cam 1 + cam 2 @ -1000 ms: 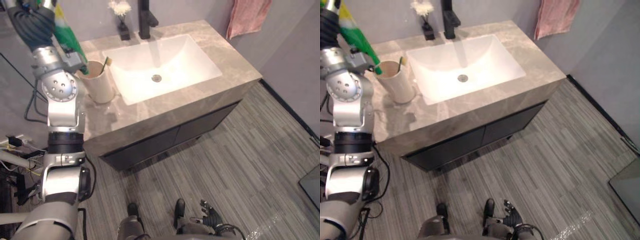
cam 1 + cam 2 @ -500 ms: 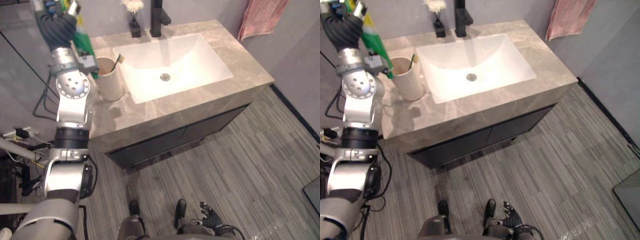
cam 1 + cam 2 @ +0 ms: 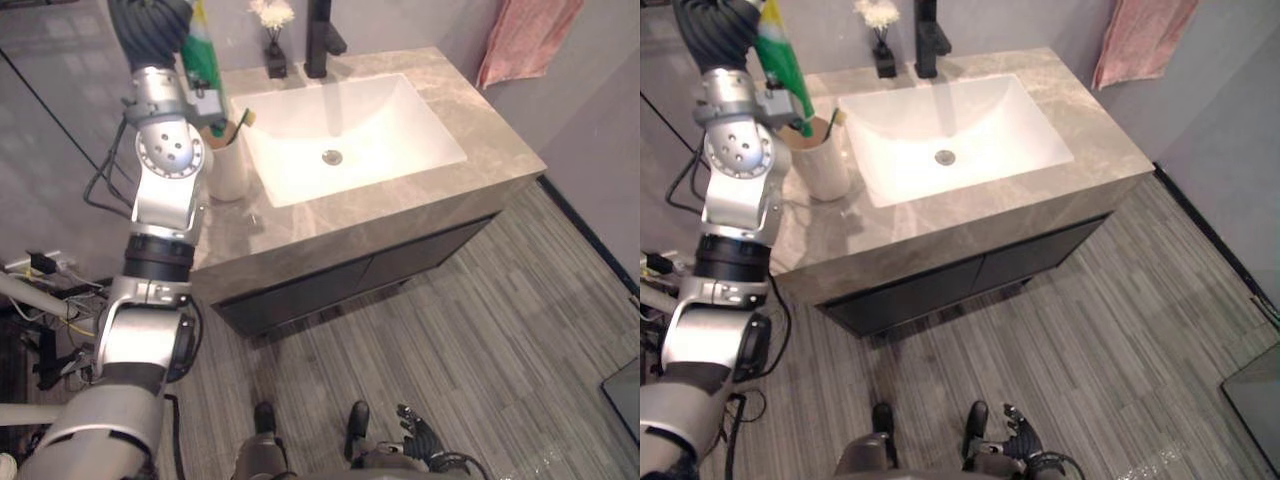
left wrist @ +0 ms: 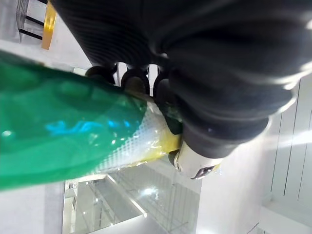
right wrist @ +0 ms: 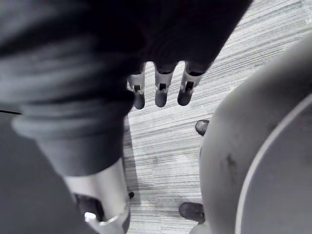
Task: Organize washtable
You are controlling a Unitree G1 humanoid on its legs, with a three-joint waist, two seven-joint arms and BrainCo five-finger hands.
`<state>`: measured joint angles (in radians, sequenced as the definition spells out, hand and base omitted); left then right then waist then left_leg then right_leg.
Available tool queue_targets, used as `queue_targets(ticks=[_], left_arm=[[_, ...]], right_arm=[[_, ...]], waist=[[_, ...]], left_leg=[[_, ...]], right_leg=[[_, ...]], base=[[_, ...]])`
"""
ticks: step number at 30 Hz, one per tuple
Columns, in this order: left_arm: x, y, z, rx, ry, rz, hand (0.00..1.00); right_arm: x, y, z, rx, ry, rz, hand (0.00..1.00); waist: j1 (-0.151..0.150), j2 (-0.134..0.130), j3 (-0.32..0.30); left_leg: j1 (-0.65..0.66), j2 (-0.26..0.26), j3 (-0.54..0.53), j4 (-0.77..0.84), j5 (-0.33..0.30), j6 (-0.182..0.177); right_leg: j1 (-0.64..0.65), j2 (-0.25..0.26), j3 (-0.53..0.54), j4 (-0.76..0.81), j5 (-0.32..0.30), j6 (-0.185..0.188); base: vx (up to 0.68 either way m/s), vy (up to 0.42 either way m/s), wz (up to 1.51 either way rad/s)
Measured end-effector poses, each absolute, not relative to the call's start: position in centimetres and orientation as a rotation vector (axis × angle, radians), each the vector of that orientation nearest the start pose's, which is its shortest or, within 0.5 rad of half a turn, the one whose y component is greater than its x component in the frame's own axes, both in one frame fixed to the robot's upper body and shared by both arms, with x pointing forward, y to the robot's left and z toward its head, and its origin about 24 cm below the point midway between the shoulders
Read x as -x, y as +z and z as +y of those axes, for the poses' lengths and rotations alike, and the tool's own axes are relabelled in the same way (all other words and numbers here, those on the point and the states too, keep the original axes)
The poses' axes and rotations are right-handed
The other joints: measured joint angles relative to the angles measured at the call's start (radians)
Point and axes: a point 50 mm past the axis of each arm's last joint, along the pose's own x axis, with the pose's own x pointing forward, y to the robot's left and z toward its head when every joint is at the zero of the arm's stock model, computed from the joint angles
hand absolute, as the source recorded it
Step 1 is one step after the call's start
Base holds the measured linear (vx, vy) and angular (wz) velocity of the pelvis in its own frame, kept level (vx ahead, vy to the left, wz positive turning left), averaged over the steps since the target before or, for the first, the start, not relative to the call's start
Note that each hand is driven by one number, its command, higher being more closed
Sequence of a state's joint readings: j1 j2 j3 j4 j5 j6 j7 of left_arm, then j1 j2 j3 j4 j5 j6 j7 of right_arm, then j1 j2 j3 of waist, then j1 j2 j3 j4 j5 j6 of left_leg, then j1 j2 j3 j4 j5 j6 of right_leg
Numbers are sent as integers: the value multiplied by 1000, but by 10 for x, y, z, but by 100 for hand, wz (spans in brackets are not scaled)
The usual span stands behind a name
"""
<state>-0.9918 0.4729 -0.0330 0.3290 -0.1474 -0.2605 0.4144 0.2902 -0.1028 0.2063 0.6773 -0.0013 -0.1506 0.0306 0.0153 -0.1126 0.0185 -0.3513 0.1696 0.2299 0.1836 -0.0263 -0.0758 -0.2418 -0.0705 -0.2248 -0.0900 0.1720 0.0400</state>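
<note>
My left hand (image 3: 150, 25) is raised at the back left of the washtable, shut on a green tube (image 3: 203, 55) with a yellow end (image 4: 161, 139). The tube points steeply down, its lower end at the rim of a beige cup (image 3: 228, 165) standing left of the white sink (image 3: 350, 130). A toothbrush (image 3: 240, 122) leans in the cup. In the left wrist view the fingers (image 4: 134, 80) curl round the tube (image 4: 63, 136). My right hand (image 3: 420, 445) hangs low over the floor, its fingers (image 5: 161, 92) straight and holding nothing.
A black faucet (image 3: 322, 35) and a small dark vase with a white flower (image 3: 272, 40) stand behind the sink. A pink towel (image 3: 525, 35) hangs on the wall at the right. The grey stone counter (image 3: 480, 190) tops a dark cabinet (image 3: 350, 270).
The view has shifted. My left hand has swung the green tube more upright and closer over the cup. The right hand has stayed where it was.
</note>
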Motion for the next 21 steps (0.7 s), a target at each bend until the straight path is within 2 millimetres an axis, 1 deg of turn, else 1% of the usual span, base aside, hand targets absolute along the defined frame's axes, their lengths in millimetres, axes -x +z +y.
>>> queue_targets(ticks=[4, 8, 10, 11, 13, 14, 15, 21], left_arm=[[-343, 326, 188, -103, 293, -975, 100], [-342, 327, 188, -105, 292, -978, 100], [-342, 327, 188, -105, 293, -978, 100], [-342, 327, 188, -105, 293, -977, 100], [-342, 327, 188, -106, 294, -978, 100], [-342, 328, 188, -106, 294, -981, 100], [-342, 329, 188, -107, 294, -982, 100], [-341, 332, 188, -104, 294, -991, 100]], right_arm=[[-89, -134, -150, 87, 161, 834, 0], [-82, -135, -149, 86, 169, 845, 0], [-80, -135, -149, 85, 167, 850, 0], [-80, -135, -149, 86, 167, 849, 0], [-80, -135, -149, 86, 168, 849, 0], [-80, -134, -149, 86, 168, 848, 0], [-80, -135, -149, 86, 167, 848, 0], [-80, -134, -149, 86, 166, 846, 0]], waist=[[-1, -13, -9], [-4, -14, -10], [-5, -14, -10], [-4, -14, -10], [-4, -14, -10], [-5, -14, -10], [-8, -16, -11], [-8, -18, -13]], left_leg=[[4, 0, -1, -8, 2, -1], [6, 5, -1, -12, 2, 1], [7, 5, -1, -17, 3, 6], [12, 6, -1, -26, 5, 7], [17, 11, -1, -35, 8, 8], [17, 19, 0, -39, 11, 8], [17, 22, 0, -42, 15, 8], [9, 24, 0, -44, 17, 8]], right_leg=[[0, 2, 3, 0, 1, 1], [0, 6, 12, -4, 18, 23], [0, 7, 16, -6, 25, 28], [-2, 8, 23, -7, 34, 38], [-3, 15, 36, -7, 51, 33], [-7, 22, 37, -7, 64, 40], [-9, 25, 38, -7, 68, 37], [-22, 28, 47, -7, 68, 37]], base=[[9, -3, 1], [4, -1, -1], [4, 1, -2], [9, 5, -6], [4, 9, -10], [0, 2, -9], [7, -5, -5], [3, -3, -3]])
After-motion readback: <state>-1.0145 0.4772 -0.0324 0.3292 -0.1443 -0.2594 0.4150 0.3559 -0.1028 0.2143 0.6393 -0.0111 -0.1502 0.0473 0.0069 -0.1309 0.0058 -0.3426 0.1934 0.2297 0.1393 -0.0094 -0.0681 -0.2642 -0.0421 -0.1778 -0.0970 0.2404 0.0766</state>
